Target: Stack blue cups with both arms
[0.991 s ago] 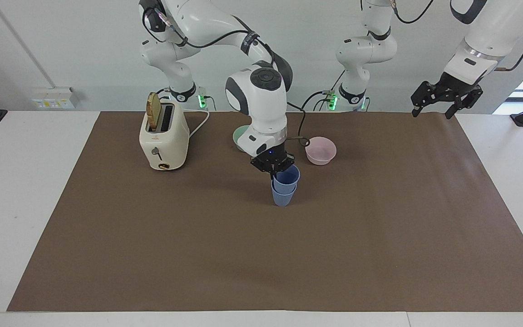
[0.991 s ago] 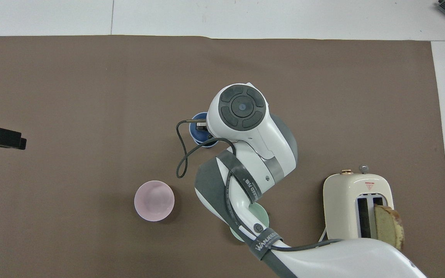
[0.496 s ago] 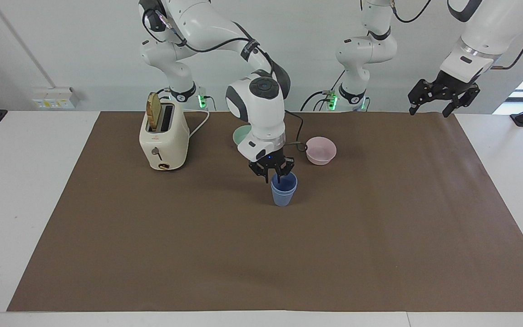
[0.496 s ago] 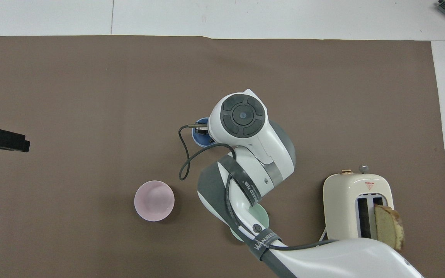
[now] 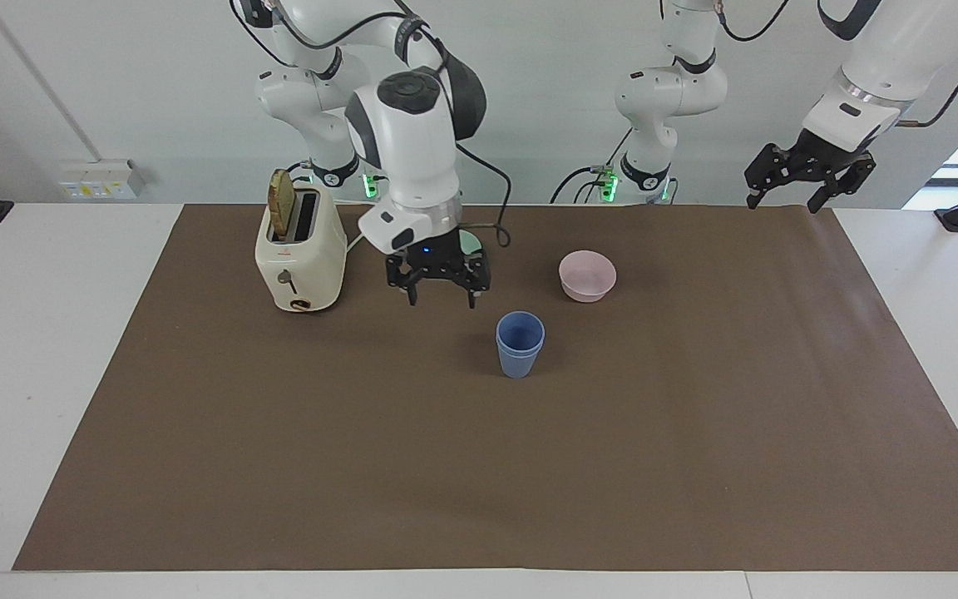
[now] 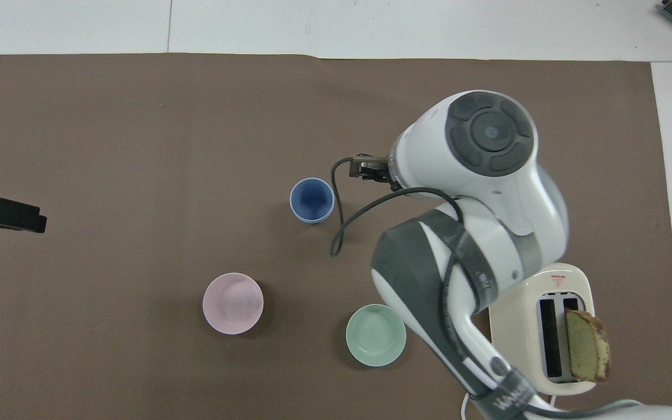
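Observation:
The two blue cups (image 5: 520, 343) stand nested one in the other, upright on the brown mat; they also show in the overhead view (image 6: 311, 200). My right gripper (image 5: 441, 298) is open and empty. It hangs in the air over the mat between the cups and the toaster, apart from the cups. In the overhead view part of it shows to the left of the right arm's wrist (image 6: 487, 146). My left gripper (image 5: 782, 202) is open and empty, and waits raised over the mat's edge at the left arm's end, also seen in the overhead view (image 6: 3, 213).
A cream toaster (image 5: 300, 249) with a bread slice stands at the right arm's end (image 6: 546, 326). A pink bowl (image 5: 587, 275) (image 6: 233, 303) and a mint-green bowl (image 6: 375, 335) sit nearer to the robots than the cups.
My right gripper let go of the upper cup, which dropped fully into the lower one. It then rose and moved toward the toaster. My left gripper stayed still.

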`<state>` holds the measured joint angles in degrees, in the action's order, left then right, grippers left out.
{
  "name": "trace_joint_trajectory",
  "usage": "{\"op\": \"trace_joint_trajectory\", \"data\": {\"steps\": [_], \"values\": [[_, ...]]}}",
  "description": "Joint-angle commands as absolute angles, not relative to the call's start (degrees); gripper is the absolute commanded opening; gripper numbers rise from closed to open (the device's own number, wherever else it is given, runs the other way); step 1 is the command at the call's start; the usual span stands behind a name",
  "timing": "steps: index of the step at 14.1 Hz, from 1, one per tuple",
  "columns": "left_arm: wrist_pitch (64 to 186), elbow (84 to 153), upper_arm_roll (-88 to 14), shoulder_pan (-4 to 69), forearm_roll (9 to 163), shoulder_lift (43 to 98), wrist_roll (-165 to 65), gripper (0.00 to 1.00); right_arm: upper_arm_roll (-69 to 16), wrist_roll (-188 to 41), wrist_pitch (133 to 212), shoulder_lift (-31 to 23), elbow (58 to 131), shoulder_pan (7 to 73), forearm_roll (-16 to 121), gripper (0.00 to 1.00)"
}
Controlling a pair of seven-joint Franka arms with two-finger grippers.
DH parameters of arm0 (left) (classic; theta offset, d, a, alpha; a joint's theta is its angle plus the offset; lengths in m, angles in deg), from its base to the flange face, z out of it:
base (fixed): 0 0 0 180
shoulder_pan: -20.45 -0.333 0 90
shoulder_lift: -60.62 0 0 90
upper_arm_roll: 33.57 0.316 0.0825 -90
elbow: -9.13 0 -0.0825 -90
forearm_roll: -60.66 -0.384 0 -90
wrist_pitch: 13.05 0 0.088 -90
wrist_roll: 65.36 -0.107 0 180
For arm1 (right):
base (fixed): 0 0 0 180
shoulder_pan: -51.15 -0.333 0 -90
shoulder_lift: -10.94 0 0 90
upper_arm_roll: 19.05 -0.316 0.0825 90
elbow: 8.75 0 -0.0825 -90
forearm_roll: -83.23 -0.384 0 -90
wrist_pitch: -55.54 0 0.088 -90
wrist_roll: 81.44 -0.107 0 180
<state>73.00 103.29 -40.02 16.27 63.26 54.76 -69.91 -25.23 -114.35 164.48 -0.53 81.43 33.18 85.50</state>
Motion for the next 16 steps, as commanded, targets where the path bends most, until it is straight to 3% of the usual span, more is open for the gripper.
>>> {"op": "trace_joint_trajectory", "data": {"steps": [1,5,8,13,16], "values": [[71.9,103.6,-40.1,16.4,62.5,53.7,-69.5,1.0,-26.0,-109.5,160.1,4.9,84.0,37.7,84.7,1.0],[72.4,103.7,-40.1,16.3,62.6,53.7,-69.2,1.0,-25.7,-99.9,155.4,8.9,81.0,43.9,84.8,1.0],[73.0,103.9,-40.2,16.3,62.7,53.6,-69.2,1.0,-25.5,-96.0,148.0,8.0,74.4,46.9,85.8,1.0],[73.1,103.9,-40.2,16.4,62.7,53.6,-69.5,1.0,-25.2,-90.6,141.0,11.1,76.4,51.6,85.4,1.0],[73.1,103.9,-40.2,16.4,62.8,53.6,-69.6,1.0,-25.2,-90.1,141.1,13.4,80.4,53.4,84.6,1.0]]}}
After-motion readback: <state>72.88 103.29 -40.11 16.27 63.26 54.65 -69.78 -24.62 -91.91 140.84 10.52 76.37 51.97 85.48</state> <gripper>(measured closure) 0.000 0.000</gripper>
